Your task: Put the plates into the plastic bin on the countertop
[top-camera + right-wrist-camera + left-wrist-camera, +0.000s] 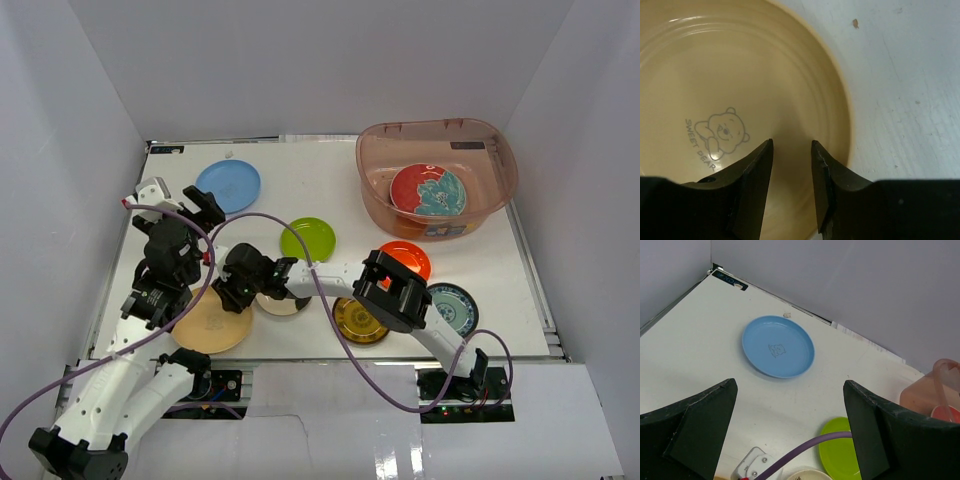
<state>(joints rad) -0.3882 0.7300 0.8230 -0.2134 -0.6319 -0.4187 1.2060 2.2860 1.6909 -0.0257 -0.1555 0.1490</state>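
While right arm [335, 281] half-hides cream plate [284, 306] | right tool [791, 146] ajar over tan plate [740, 70] | left tool [790, 384] wide | both empty

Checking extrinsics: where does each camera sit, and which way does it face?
Top external: high behind the bases, looking down on the countertop; left arm and right arm show.
Left wrist: on the left arm, facing the far-left corner and light blue plate; left gripper wide open.
Right wrist: close above the tan plate; right gripper narrowly apart.
Shared: light blue plate, top and left wrist; tan plate, top and right wrist.
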